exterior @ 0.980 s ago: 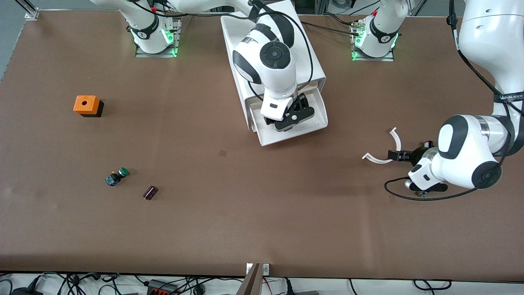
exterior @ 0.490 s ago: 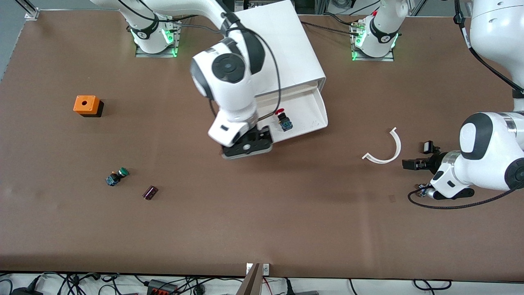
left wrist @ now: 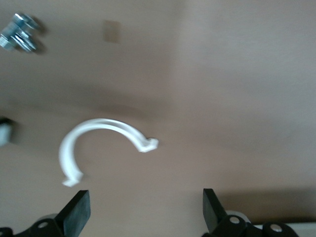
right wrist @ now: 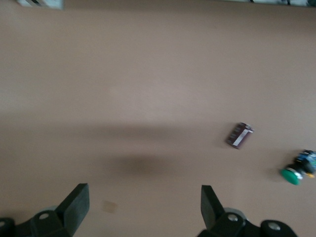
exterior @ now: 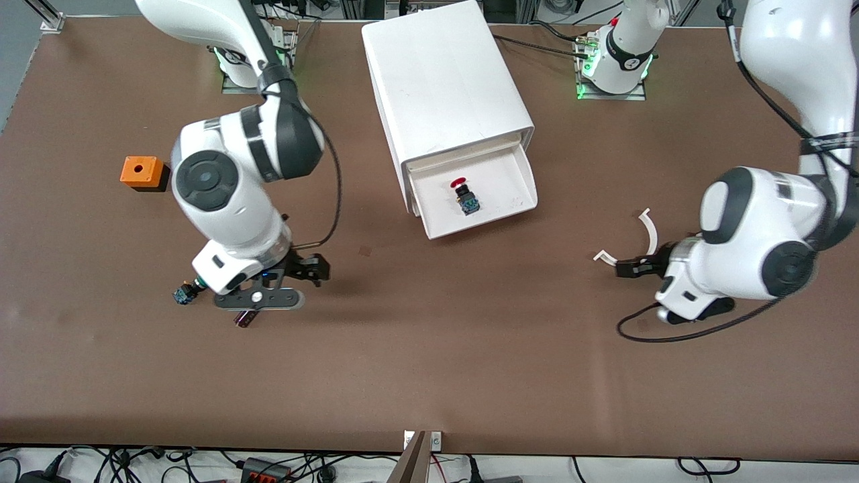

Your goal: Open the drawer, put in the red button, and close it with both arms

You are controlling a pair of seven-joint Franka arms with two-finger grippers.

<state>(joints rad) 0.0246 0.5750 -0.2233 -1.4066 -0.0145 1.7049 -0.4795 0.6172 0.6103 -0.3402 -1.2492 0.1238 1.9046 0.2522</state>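
The drawer (exterior: pixel 480 226) stands pulled out of the white cabinet (exterior: pixel 443 80). The red button (exterior: pixel 464 195) lies inside it on its side, touched by nothing. My right gripper (exterior: pixel 314 268) is high over the table toward the right arm's end, beside the green-capped button, away from the cabinet. In the right wrist view its fingers (right wrist: pixel 76 200) are spread, the right gripper (right wrist: pixel 143 197) open over bare table. My left gripper (exterior: pixel 627 267) hovers by a white curved strip toward the left arm's end. The left gripper (left wrist: pixel 144 202) is open and empty too.
A green-capped button (exterior: pixel 182 293) (right wrist: pixel 296 171) and a small dark block (exterior: pixel 245 318) (right wrist: pixel 240 135) lie by the right hand. An orange cube with a hole (exterior: pixel 141 171) sits farther from the camera. The white curved strip (exterior: pixel 649 228) (left wrist: pixel 98 136) lies beside the left gripper.
The right arm left the drawer and swung toward its own end of the table, leaving the red button in the drawer. The left arm drew back, then returned to the curved strip.
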